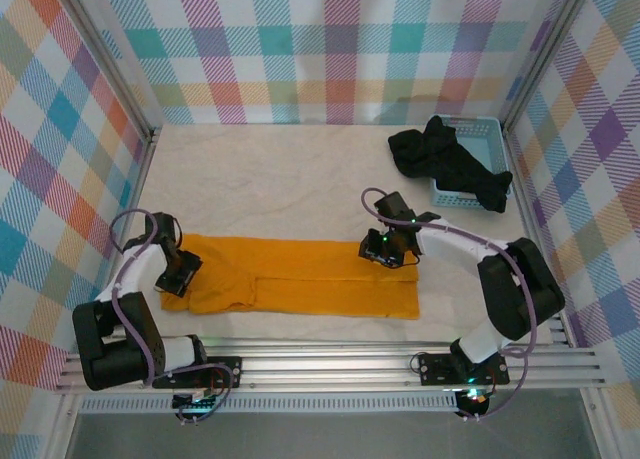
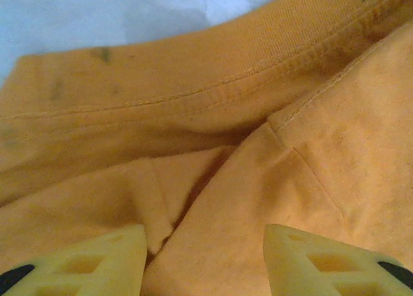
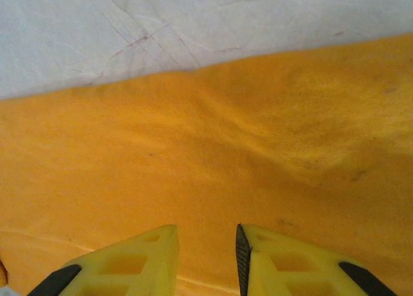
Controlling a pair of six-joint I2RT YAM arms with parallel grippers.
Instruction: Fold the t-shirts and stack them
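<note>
Arms bent, left tool and right tool (parted) over orange t-shirt.

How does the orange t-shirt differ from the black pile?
The orange t-shirt lies flat as a long folded strip; the black t-shirt pile is crumpled. The orange one rests on the table near the arms; the black one drapes over the rim of the light blue basket. Both are fabric.

readable text: none | labels: none | brands: none | numbers: none
</note>
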